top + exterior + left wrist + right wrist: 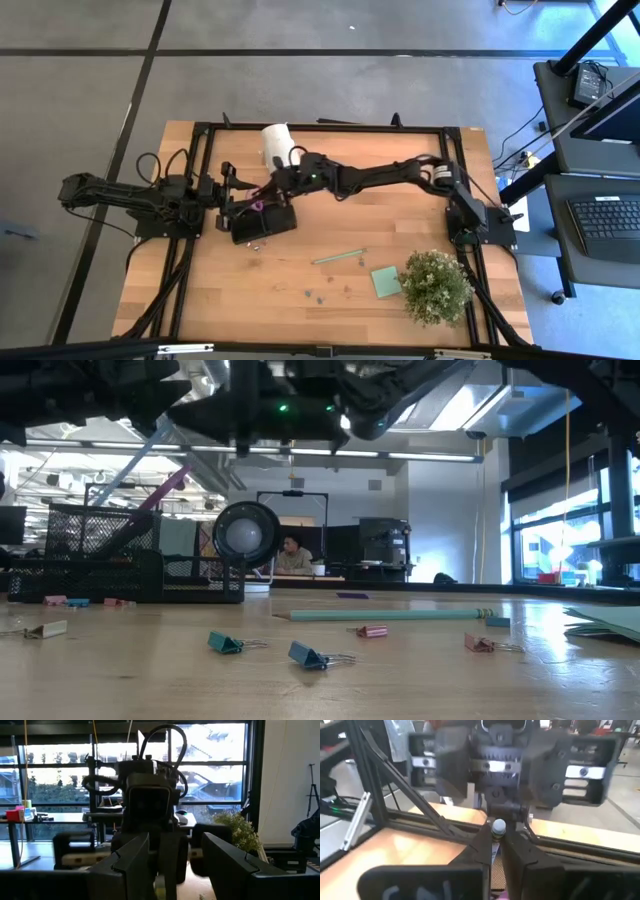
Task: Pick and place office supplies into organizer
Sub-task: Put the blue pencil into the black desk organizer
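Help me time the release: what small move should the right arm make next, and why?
Probably lower slightly and open. The right gripper is shut on a pen directly above the organizer, facing the left gripper.

Organizer (265, 222): interior largely covered from above by both hands, so its contents cannot be told beyond a purple trace. Small clips (312, 295) on the surface: too small in the high view to count. Right hand (495, 851): its held item is a pen.
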Robot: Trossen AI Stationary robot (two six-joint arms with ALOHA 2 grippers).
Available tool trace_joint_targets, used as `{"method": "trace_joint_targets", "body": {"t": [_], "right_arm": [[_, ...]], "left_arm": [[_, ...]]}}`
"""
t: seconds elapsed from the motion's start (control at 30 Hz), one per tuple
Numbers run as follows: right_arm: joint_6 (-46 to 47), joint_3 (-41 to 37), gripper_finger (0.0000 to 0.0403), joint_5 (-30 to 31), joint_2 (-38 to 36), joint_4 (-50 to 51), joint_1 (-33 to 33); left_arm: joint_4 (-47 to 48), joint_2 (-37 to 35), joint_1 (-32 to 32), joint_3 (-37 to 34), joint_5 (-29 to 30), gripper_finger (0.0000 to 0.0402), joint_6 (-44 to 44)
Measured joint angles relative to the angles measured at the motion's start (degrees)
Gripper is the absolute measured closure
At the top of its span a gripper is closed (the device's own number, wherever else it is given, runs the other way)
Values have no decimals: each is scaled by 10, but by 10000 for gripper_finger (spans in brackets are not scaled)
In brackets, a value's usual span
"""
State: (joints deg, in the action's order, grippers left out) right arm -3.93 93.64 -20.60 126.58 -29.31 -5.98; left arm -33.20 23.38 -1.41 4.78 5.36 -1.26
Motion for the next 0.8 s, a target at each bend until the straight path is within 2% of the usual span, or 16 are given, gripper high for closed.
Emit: {"method": "trace_joint_targets", "body": {"t": [0.17, 0.57, 0.8], "right_arm": [[-2, 44, 380, 0, 37, 18, 0], [4, 50, 380, 0, 69, 23, 0], [4, 50, 325, 0, 69, 22, 0]], "left_arm": [[2, 0, 0, 0, 0, 224, 0], [4, 0, 0, 0, 0, 224, 0], [4, 0, 0, 0, 0, 224, 0]]}}
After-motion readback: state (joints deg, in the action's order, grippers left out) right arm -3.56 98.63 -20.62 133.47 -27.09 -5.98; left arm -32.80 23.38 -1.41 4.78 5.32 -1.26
